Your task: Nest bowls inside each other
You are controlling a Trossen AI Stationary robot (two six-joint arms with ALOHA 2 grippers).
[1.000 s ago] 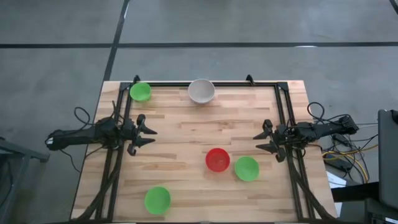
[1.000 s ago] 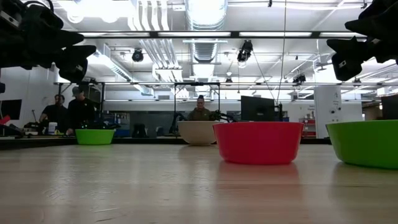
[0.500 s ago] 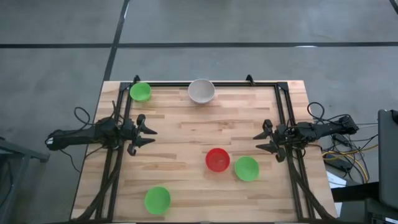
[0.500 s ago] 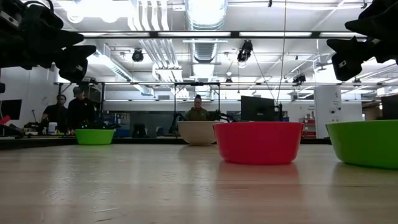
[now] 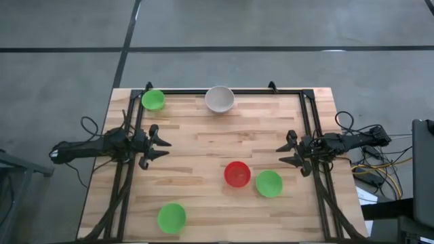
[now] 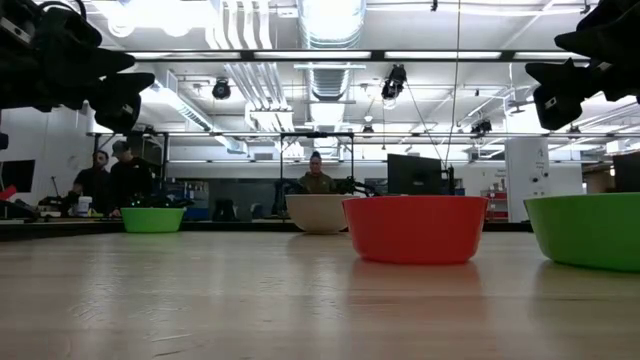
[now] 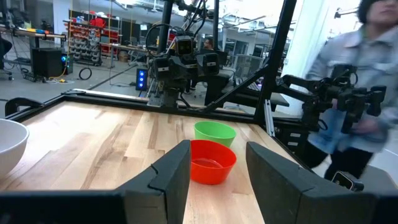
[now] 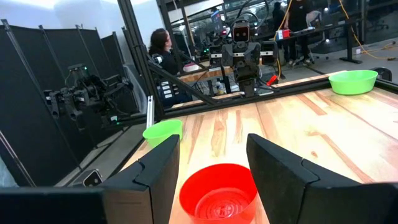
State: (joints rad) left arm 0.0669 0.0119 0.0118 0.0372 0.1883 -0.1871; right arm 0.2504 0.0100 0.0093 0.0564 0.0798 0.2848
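My right gripper [image 5: 290, 152] and left gripper [image 5: 157, 145] hover part open, empty. I should lift the green bowl [image 5: 269, 183] by its rim, lowering it squarely into the red bowl [image 5: 237, 173].

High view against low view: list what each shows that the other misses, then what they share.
Only the high view shows the green bowl near the front edge, the whole wooden table, and both arms hovering at its sides, the left claw and right claw open and empty.

Only the low view shows the room behind, with people standing far off.

Both show the red bowl, the green bowl beside it, the white bowl and the far green bowl, all separate, none nested.
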